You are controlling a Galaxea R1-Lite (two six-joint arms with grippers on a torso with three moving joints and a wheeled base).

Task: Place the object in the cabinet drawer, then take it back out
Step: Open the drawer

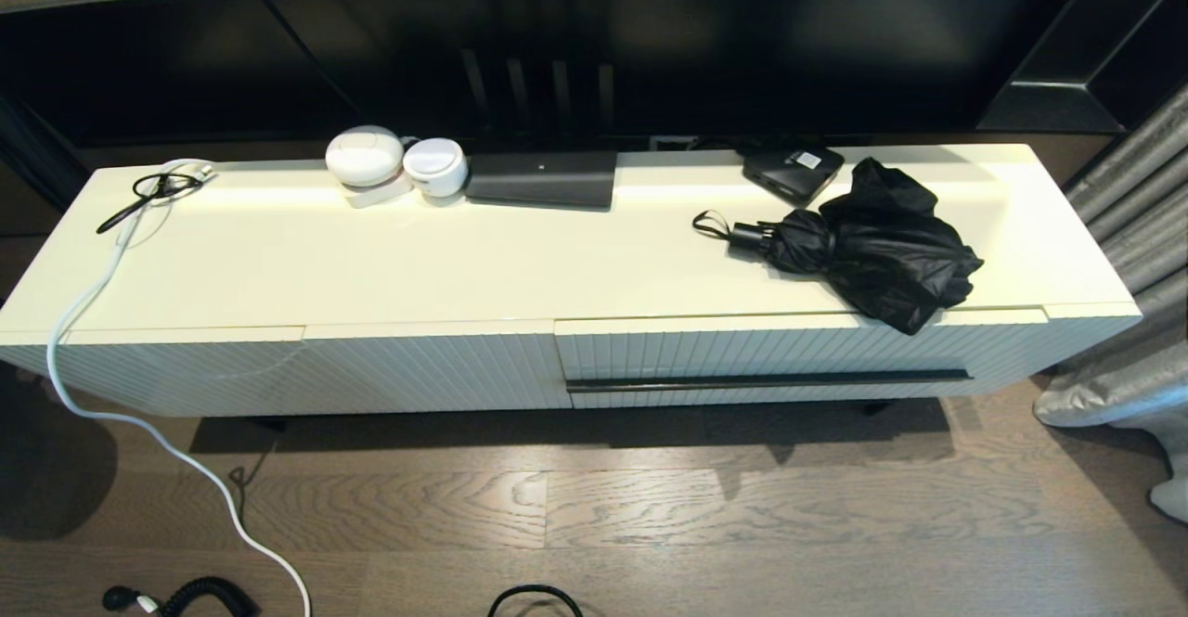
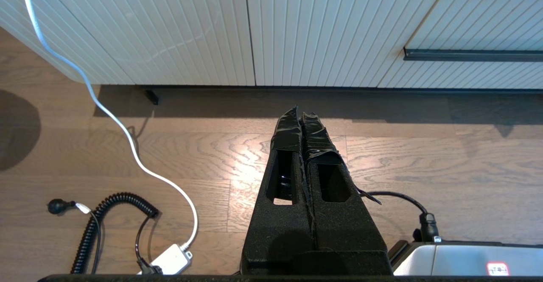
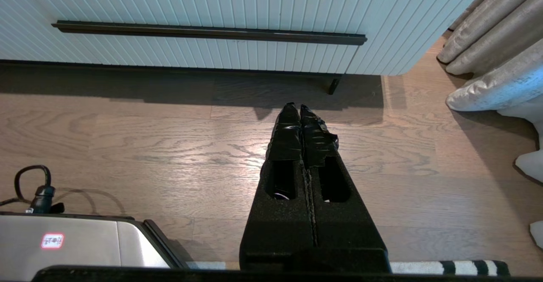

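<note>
**A:** What can't you make out?

**B:** The cabinet drawer (image 1: 798,357) is pushed flush, so its inside is hidden. Neither arm shows from the head camera. The flat black box (image 1: 792,171) behind the umbrella is partly in shadow, and its white label is too small to read.

**A:** Where is the umbrella?

**B:** The black umbrella (image 1: 863,241) lies on the cream tabletop (image 1: 464,255), toward the right end, above the drawer. Its loose, rumpled fabric bulges over the front edge. The short handle and wrist loop (image 1: 710,224) point left.

**A:** And the tools?

**B:** The left tool (image 2: 301,112) hangs low over the wood floor (image 2: 424,154), facing the ribbed panel (image 2: 169,32) that has no bar. It is clenched, its tape-wrapped fingers pressed together on nothing. The right tool (image 3: 300,108) is likewise clenched and empty, facing the drawer's long thin black handle bar (image 3: 208,32), well apart from it.

**A:** Textures?

**B:** Both fronts are vertically ribbed, the top smooth and glossy. Two rounded white devices (image 1: 394,164) sit near the back beside a flat dark slab (image 1: 543,178). A white cable (image 1: 83,320) trails from the top down to the floor.
</note>
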